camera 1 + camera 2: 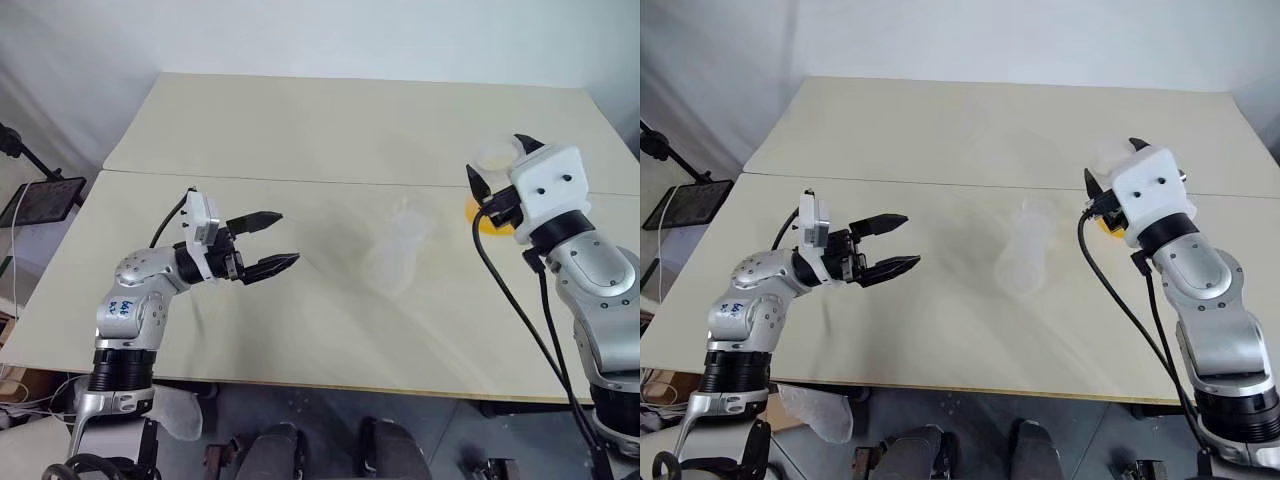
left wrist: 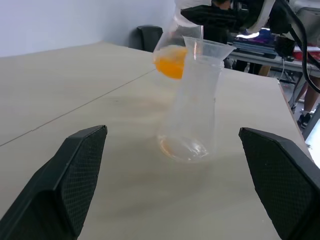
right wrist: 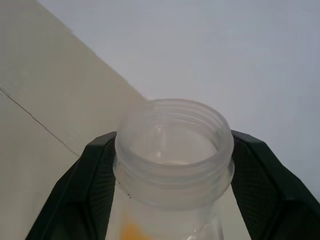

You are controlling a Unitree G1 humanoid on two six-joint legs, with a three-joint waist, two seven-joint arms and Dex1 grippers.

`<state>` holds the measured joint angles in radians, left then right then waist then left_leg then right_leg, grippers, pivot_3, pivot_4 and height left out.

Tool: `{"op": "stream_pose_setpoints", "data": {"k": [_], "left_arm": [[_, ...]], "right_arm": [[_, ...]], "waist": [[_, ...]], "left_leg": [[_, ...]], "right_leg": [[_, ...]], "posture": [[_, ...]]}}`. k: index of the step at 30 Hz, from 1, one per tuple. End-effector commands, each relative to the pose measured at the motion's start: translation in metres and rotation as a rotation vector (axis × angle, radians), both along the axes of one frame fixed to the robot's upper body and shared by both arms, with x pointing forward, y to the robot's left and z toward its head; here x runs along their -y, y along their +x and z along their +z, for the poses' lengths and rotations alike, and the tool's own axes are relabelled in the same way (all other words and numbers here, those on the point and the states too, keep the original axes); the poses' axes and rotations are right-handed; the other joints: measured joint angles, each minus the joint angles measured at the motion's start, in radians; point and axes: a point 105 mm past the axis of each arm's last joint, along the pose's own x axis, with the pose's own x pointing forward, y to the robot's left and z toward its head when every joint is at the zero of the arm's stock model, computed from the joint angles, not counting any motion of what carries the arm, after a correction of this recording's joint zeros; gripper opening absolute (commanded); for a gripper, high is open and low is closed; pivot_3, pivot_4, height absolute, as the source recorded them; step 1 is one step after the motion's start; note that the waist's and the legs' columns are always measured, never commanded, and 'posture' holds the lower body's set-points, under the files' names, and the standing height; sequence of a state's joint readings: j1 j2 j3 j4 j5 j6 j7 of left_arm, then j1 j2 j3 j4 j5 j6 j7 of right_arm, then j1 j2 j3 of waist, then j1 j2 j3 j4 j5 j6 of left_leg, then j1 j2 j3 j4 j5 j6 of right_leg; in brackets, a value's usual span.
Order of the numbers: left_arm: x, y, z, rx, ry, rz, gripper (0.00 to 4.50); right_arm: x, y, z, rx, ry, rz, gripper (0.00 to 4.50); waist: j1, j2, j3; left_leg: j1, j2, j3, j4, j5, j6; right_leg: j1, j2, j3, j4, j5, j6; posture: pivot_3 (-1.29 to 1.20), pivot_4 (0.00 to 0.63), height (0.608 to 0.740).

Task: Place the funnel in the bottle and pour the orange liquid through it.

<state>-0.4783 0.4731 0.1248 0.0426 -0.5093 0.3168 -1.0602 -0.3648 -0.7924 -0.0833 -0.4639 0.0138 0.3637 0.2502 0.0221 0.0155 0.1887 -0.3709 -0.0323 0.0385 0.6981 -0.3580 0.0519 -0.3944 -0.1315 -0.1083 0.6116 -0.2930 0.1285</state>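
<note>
Right gripper (image 3: pixel 172 187): my holding claw, both black fingers clamped around the threaded neck of a clear flask (image 3: pixel 174 150), raised off the table (image 1: pixel 300 130) at its right side, well right of the bottle. Orange liquid (image 2: pixel 171 62): sits low in that held flask, which the left wrist view shows leaning toward the funnel. Funnel (image 2: pixel 207 49): already seated in the neck of the bottle (image 2: pixel 192 107), wide rim up; bottle stands upright near mid-table, between my two arms, with a faint orange tint at its base. Left gripper (image 1: pixel 262 243): spread wide and empty, pointing at the bottle from the left, well apart from it. Step in hand, as I judge it: bring the flask mouth over the funnel rim and tip slowly, keeping the lip just above the rim without knocking it, since nothing steadies the bottle; closing the left claw on the bottle body first would be safer. Hard to make out: bottle and funnel are pale ghosts in the head views; the flask's lower body is cut off in the right wrist view; the funnel stem inside the neck I cannot see
</note>
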Motion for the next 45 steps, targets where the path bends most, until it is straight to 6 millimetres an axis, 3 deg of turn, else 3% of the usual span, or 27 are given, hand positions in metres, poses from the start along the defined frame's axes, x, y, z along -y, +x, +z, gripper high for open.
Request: {"op": "stream_pose_setpoints", "data": {"k": [1,24,45], "left_arm": [[0.005,-0.006,0.008,0.052,-0.014,-0.018,4.5],[0.029,-0.012,0.012,0.092,-0.055,-0.103,4.5],[0.041,-0.016,0.011,0.098,-0.053,-0.165,4.5]], "right_arm": [[-0.011,-0.012,0.016,0.124,-0.173,0.02,2.8],[-0.03,-0.017,-0.009,0.236,-0.57,0.026,2.8],[-0.027,-0.019,-0.011,0.297,-0.705,-0.023,2.8]], "waist": [[0.0,0.0,0.0],[0.0,0.0,0.0],[0.0,0.0,0.0]], "left_leg": [[0.0,0.0,0.0,0.0,0.0,0.0],[0.0,0.0,0.0,0.0,0.0,0.0],[0.0,0.001,0.0,0.0,0.0,-0.001]], "right_leg": [[0.0,0.0,0.0,0.0,0.0,0.0],[0.0,0.0,-0.001,0.0,0.0,0.0],[0.001,0.001,-0.001,-0.001,0.0,0.0]], "posture": [[0.0,0.15,0.74],[0.0,0.15,0.74],[0.0,0.15,0.74]]}}
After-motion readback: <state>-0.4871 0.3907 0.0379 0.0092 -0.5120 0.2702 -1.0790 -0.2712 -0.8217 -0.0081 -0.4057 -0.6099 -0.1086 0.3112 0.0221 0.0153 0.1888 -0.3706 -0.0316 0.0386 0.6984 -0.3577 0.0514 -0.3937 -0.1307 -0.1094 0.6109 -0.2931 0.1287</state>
